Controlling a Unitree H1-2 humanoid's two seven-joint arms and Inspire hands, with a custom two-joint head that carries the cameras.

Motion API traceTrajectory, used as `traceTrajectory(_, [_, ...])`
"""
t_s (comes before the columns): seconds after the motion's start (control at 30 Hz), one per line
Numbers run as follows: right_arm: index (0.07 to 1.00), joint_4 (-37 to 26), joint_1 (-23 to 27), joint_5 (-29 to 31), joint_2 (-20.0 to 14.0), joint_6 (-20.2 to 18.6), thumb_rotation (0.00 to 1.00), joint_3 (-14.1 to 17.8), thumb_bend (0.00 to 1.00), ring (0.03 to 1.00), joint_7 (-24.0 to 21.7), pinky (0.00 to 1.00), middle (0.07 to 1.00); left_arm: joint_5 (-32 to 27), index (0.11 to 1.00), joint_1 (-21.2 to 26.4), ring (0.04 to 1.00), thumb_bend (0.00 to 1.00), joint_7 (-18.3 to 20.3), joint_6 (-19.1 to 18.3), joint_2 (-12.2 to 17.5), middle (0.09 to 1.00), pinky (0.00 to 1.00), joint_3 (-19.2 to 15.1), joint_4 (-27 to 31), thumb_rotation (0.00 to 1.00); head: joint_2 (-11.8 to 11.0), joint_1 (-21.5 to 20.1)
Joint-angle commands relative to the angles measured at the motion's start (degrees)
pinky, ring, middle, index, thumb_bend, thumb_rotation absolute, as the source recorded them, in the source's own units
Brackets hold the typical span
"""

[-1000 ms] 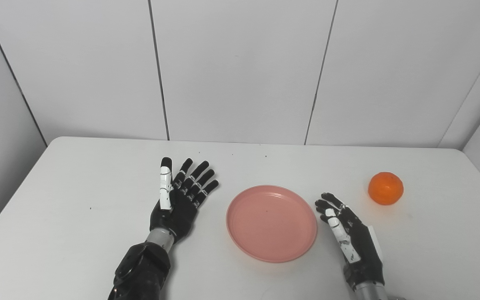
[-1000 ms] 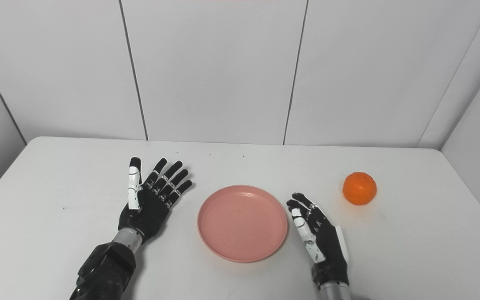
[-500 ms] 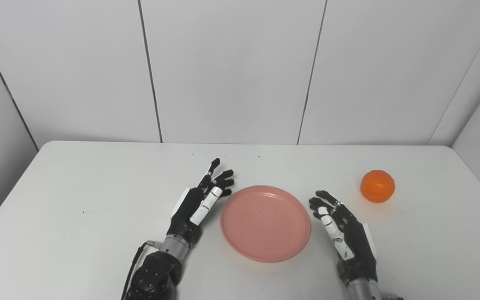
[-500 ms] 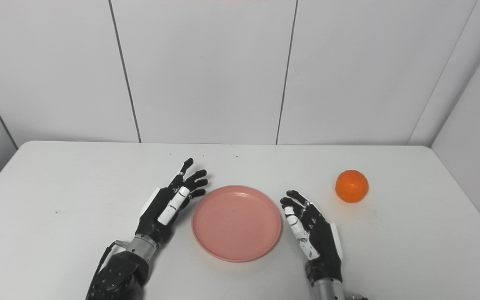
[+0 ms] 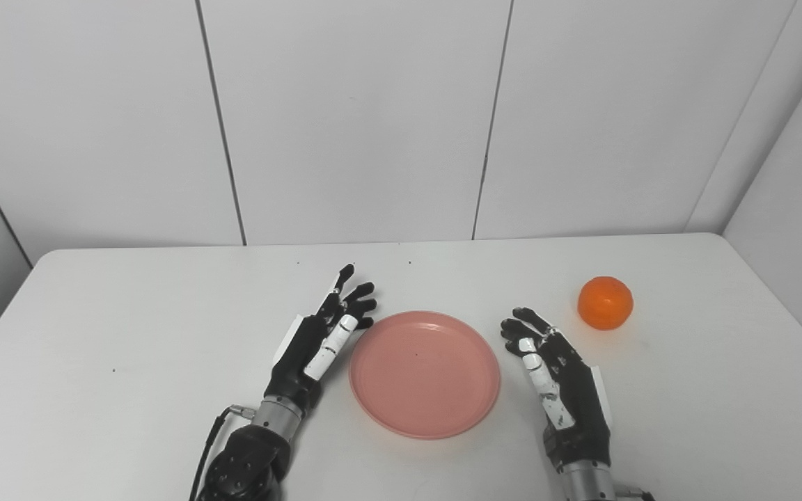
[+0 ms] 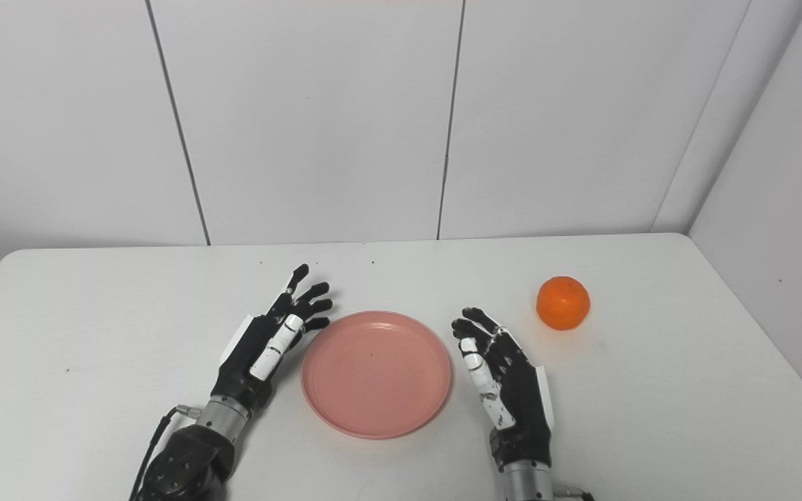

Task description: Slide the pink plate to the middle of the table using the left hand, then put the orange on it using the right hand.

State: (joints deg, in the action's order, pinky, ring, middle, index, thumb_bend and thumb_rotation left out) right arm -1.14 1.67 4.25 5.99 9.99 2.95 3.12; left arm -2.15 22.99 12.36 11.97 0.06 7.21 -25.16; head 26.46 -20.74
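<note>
Both hands lie low at the near edge of the table (image 5: pixel 129 334), empty with fingers spread: the right hand (image 5: pixel 561 379) just beside the plate's right rim, the left hand (image 5: pixel 321 337) turned on edge just beside, perhaps touching, its left rim; contact cannot be made out from these views. Between them the pink plate (image 5: pixel 424 372) sits flat near the middle of the table, empty. It looks like light, stiff plastic with a shallow raised rim, so a sideways push on that rim should move it easily, though it may skid or spin on the smooth top. Farther back and to the right, well apart from the plate, lies the orange (image 5: pixel 605 303): round, firm, likely to roll, best cupped from above around its widest part. Both forearms are cut off by the bottom edge.
</note>
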Motion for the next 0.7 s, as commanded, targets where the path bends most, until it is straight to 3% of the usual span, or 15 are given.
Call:
traceTrajectory(0.0, [0.722,-1.2,-0.19,-1.96,0.77,1.53,0.61,-0.34,0.62,0.757,1.15,0.8,0.707,0.03,1.0,-2.47,0.874,0.56,0.65,0.32,0.87,0.917,0.82,-0.09,-3.67,0.84,-0.46,-0.96])
traceTrajectory(0.2, [0.73,-3.35,1.99,-10.47,-1.54,0.66,0.62,-0.77,0.66,0.744,3.21,0.75,0.713,-0.18,1.0,-1.78,0.883,0.54,1.01,1.68,1.24,0.921,0.82,-0.27,-5.86,0.84,-1.59,-1.15])
traceTrajectory(0.37, [0.744,-5.85,3.55,-18.6,-4.97,0.21,0.53,-0.4,0.55,0.72,4.63,0.65,0.74,0.08,1.0,-1.76,0.87,0.52,0.78,2.07,1.46,0.909,0.81,-0.3,-6.55,0.84,-1.35,-0.61])
traceTrajectory(0.67, [0.737,-9.6,6.99,-33.45,-9.49,-1.75,0.53,0.15,0.6,0.69,8.43,0.59,0.754,-0.08,1.0,-2.21,0.861,0.51,0.62,1.03,1.72,0.897,0.8,-0.81,-5.76,0.85,-1.2,-0.86])
